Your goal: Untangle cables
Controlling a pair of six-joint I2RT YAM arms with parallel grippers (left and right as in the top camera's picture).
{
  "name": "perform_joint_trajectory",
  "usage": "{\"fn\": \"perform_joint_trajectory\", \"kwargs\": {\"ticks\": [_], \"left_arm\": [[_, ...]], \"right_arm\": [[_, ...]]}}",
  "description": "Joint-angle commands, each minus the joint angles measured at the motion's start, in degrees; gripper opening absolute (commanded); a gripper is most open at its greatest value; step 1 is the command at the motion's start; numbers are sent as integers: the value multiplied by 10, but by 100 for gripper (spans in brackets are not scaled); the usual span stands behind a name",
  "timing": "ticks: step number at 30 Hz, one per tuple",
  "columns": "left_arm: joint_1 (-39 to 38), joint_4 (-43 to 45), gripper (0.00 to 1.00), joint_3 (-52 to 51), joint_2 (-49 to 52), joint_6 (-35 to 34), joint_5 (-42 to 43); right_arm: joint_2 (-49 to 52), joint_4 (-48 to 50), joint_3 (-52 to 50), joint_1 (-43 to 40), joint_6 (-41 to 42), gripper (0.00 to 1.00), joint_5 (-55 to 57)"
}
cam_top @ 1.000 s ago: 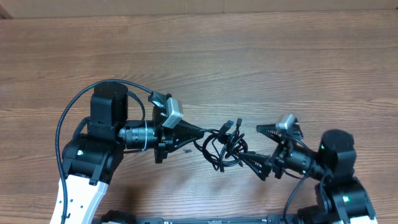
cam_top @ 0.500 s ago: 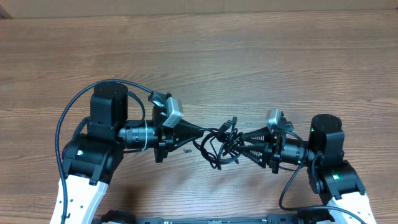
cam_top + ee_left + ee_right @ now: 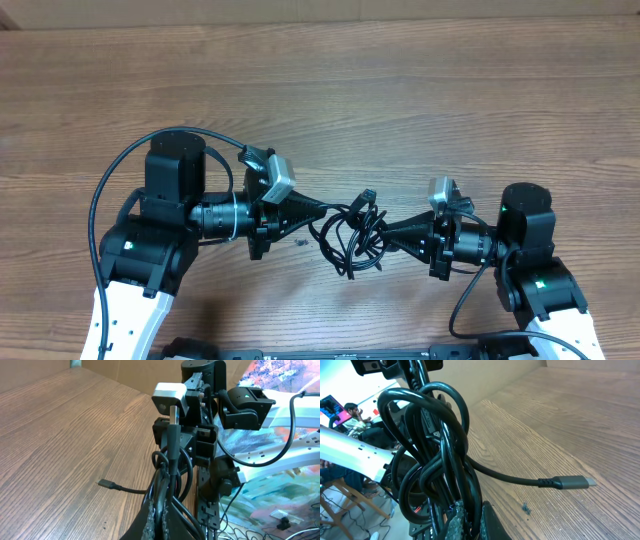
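Left end effector (image 3: pixel 326 212): fingers pressed together, pinching strands of the cables (image 3: pixel 352 238) at the left side of the knot. Right end effector (image 3: pixel 386 229): also clamped on the cables, from the right. The two tips are pointed at each other, and the black knot of loops is held between them over the counter (image 3: pixel 420 110). One free strand is seen ending in a silver-tipped plug (image 3: pixel 567 481) in the air above the wood surface. A small dark speck (image 3: pixel 525 507) is noted near it.

The right end effector (image 3: pixel 388 229) has swung round from its slanted pose to point straight left at the cable knot (image 3: pixel 352 238) — its jaws, spread wide a second ago, now pinch the knot's right edge.
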Motion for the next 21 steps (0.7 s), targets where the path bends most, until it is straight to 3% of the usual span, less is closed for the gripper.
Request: {"fn": "perform_joint_trajectory", "kwargs": {"ticks": [1, 3, 4, 5, 7, 8, 9, 10, 21], "left_arm": [[3, 3, 4, 17, -8, 12, -9], [3, 0, 4, 17, -8, 10, -35], [3, -1, 9, 17, -8, 8, -50], [3, -2, 23, 17, -8, 3, -65], [3, -7, 61, 17, -8, -10, -90], [3, -10, 72, 17, -8, -14, -100], [3, -15, 95, 17, -8, -16, -107], [3, -18, 100, 17, -8, -16, -109], [2, -30, 100, 17, -8, -22, -57]], "right_arm": [[-2, 5, 5, -1, 0, 4, -20], [-2, 5, 5, -1, 0, 4, -20], [-2, 5, 5, -1, 0, 4, -20], [-2, 6, 5, -1, 2, 4, -20], [-2, 10, 5, -1, 11, 4, -19], [-2, 14, 5, -1, 19, 4, -17], [-2, 19, 5, -1, 26, 4, -16], [-2, 25, 5, -1, 35, 4, -16], [-2, 65, 7, -2, 162, 4, 79]]}}
